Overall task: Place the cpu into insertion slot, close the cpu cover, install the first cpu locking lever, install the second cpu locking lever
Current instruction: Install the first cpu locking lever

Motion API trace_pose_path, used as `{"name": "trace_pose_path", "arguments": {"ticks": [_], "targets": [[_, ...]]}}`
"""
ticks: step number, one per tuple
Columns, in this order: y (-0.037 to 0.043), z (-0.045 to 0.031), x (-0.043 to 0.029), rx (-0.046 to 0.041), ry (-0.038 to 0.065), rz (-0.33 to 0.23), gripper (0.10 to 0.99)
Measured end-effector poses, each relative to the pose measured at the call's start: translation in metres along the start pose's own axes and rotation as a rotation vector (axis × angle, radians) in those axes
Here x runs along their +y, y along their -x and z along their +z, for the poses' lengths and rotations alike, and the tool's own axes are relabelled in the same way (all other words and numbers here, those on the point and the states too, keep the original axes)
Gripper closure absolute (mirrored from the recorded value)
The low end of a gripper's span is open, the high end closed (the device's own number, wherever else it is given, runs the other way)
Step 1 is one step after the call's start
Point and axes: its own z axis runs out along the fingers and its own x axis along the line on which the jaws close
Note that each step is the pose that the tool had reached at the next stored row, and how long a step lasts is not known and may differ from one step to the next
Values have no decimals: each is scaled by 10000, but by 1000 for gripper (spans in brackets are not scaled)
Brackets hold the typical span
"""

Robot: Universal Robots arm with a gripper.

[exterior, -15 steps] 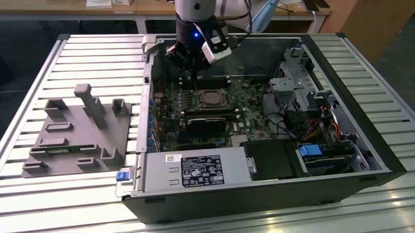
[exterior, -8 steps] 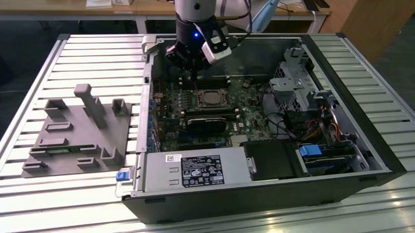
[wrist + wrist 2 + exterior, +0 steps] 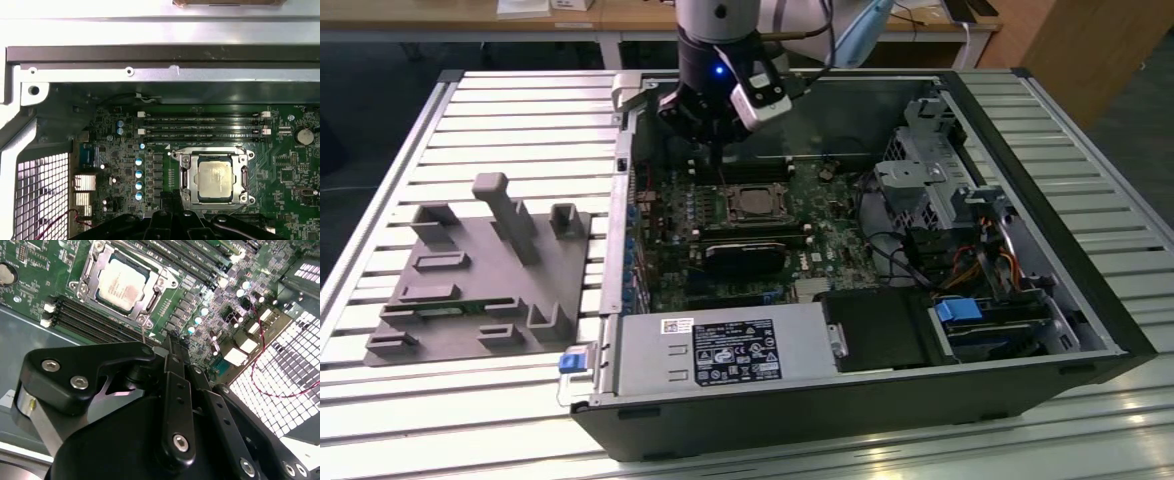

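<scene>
Claw (image 3: 171, 342) hangs near seated cpu (image 3: 120, 282).

**Matt black and bare metal**

The arm (image 3: 714, 25) is a silver-grey tube ending in a black wrist with a small blue light (image 3: 720, 70) and a white-and-grey camera box (image 3: 763, 97). The hand (image 3: 172, 342) is black linkage plates studded with silver screws (image 3: 180, 441).

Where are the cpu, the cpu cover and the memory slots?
cpu (image 3: 215, 177), first wrist view, middle of its metal face.
cpu cover (image 3: 216, 151), first wrist view, frame edge.
memory slots (image 3: 200, 131), first wrist view, one slot's middle.
</scene>
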Motion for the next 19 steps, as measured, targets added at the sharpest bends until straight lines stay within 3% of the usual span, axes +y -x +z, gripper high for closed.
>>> {"name": "trace_pose_path", "arguments": {"ticks": [11, 19], "targets": [[-63, 18, 64, -15, 2, 1, 980], [-71, 102, 146, -16, 3, 0, 980]]}}
